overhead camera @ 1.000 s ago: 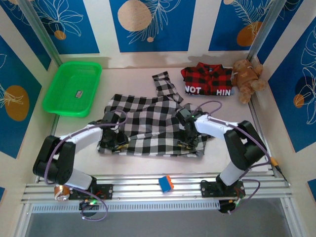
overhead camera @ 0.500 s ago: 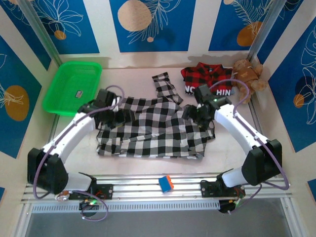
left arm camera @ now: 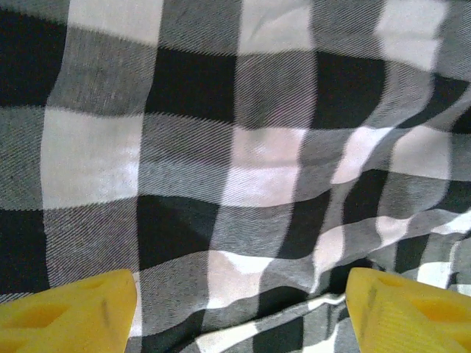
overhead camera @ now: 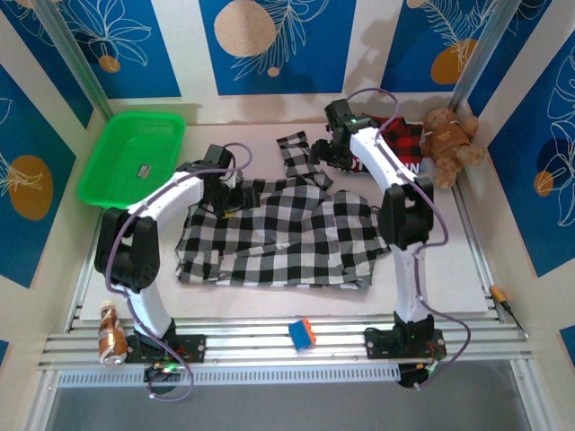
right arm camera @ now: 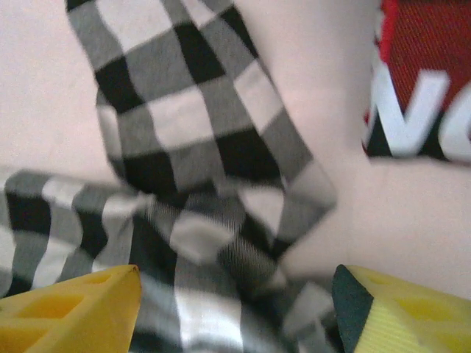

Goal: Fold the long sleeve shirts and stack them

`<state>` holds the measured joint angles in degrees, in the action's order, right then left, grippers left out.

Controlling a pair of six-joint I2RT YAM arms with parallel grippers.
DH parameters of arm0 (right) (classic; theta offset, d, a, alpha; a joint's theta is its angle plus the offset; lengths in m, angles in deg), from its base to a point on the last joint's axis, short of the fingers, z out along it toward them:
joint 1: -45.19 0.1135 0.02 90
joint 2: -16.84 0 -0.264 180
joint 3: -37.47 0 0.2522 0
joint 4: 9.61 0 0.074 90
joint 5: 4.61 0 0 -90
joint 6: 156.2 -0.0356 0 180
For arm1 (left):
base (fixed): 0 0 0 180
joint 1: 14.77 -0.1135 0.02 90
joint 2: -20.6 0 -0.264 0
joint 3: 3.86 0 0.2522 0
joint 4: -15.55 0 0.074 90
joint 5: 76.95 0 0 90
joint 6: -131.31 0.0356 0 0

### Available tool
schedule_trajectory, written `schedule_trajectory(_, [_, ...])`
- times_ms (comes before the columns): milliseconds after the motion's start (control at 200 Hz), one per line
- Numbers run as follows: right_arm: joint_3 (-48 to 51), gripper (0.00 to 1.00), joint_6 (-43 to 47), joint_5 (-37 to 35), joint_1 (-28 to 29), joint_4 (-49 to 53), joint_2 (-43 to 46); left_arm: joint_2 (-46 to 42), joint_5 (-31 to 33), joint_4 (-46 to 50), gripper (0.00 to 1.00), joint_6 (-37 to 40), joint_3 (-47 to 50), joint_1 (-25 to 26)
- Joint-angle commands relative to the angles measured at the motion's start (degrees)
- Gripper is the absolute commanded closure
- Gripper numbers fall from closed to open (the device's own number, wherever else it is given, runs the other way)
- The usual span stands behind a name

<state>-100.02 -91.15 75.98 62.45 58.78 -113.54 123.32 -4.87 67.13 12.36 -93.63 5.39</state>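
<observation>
My left gripper (left arm camera: 239,316) hangs open over the checked shirt (left arm camera: 221,147); my right gripper (right arm camera: 235,309), open, over its sleeve (right arm camera: 184,125). The right arm (overhead camera: 377,157) partly hides the red plaid shirt (overhead camera: 409,148).

Bare table (overhead camera: 440,260) right of the checked shirt (overhead camera: 278,229); behind it stand green basket (overhead camera: 135,162), plaid shirt (overhead camera: 406,148), teddy bear (overhead camera: 452,144).

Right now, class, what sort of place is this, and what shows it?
Probably a robot test booth: two arms bolted to an aluminium rail, printed blue panels walling a small table, and props such as a green basket and teddy bear.
</observation>
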Motion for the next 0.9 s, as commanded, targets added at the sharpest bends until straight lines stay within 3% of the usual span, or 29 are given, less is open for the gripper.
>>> schedule_trajectory(0, [-10.1, 0.31, 2.4, 3.9, -1.6, 2.3, -7.4, -0.8, -1.2, -5.4, 0.24, -4.3, 6.4, 0.1])
schedule_trajectory(185, [-27.1, 0.33, 1.1, 5.6, -2.6, 7.2, -21.0, -1.4, 0.1, -8.4, 0.24, -7.3, 15.0, 0.2])
schedule_trajectory(575, [-21.5, 0.36, -1.8, 6.0, -0.3, 1.8, -22.2, -2.3, -4.6, -10.7, 0.24, -7.2, 19.5, 0.3])
schedule_trajectory(895, [-22.7, 0.39, -3.2, -1.2, 0.6, 5.5, -24.3, -1.6, -5.6, -8.9, 0.24, -5.3, 17.7, 0.2])
